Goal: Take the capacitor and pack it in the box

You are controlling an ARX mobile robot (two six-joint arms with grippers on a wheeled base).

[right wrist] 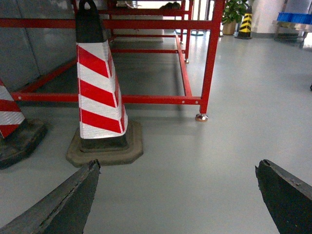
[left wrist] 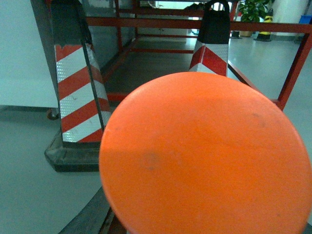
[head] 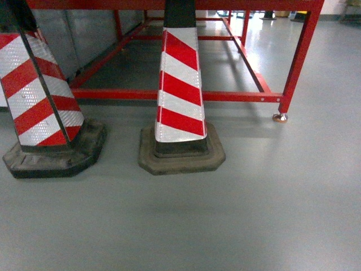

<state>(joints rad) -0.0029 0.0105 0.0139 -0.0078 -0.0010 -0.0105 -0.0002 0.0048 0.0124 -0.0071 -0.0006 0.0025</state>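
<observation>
No capacitor or pink box is in view; packing appears not begun. The right gripper point(right wrist: 178, 195), at the frame's bottom, has fingers wide apart, empty. Left gripper holds an orange round plastic disc point(left wrist: 204, 156). Red-and-white striped cone point(head: 179, 90) stands centre frame.

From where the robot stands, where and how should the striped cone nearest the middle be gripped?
Take the black loop atop the cone, coming from above. The cone stands upright and narrows upward, so the loop is slimmest; the wide base likely would not fit the jaws.
</observation>
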